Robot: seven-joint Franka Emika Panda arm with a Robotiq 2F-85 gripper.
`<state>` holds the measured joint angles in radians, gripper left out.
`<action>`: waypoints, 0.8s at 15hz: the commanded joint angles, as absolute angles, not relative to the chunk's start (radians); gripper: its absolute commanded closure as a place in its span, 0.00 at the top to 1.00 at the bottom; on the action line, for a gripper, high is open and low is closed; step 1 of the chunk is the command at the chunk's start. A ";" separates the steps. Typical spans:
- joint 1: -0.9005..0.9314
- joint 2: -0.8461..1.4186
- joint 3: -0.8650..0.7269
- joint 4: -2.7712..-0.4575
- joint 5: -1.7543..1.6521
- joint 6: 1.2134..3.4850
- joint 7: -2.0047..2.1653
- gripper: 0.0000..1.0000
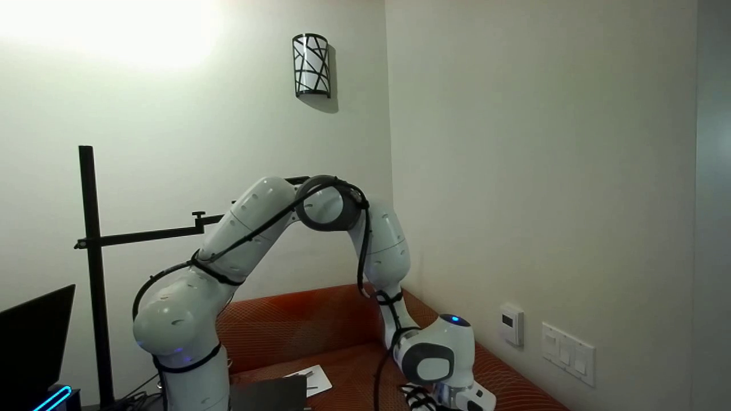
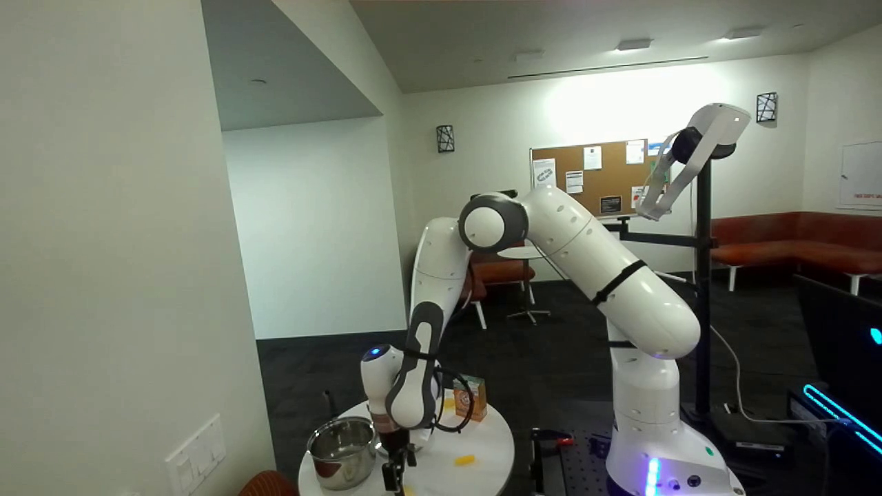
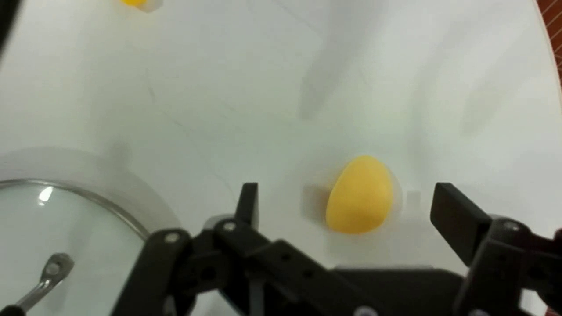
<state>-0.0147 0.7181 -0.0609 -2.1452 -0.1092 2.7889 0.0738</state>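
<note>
i see glare bleaching the wall (image 1: pixel 188 137) in an exterior view. my wrist view shows soft shadows across the tabletop (image 3: pixel 246 109) and a glinting lid (image 3: pixel 83 237).

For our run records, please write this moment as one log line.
gripper: open, holding nothing | yellow piece: on table, between jaws in wrist view | glass lid: left in same view | pot: on table
</note>
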 commanded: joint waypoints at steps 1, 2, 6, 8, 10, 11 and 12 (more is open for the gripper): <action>0.007 0.740 -0.078 -2.133 -0.080 2.837 0.100 1.00; 0.007 0.746 -0.079 -2.133 -0.075 2.848 0.102 1.00; 0.004 0.765 -0.074 -2.129 -0.057 2.851 0.097 1.00; 0.005 0.772 -0.074 -2.130 -0.052 2.854 0.097 1.00; 0.008 0.777 -0.076 -2.132 -0.050 2.865 0.097 1.00; 0.010 0.779 -0.077 -2.135 -0.050 2.878 0.097 1.00; 0.010 0.781 -0.077 -2.137 -0.048 2.895 0.098 1.00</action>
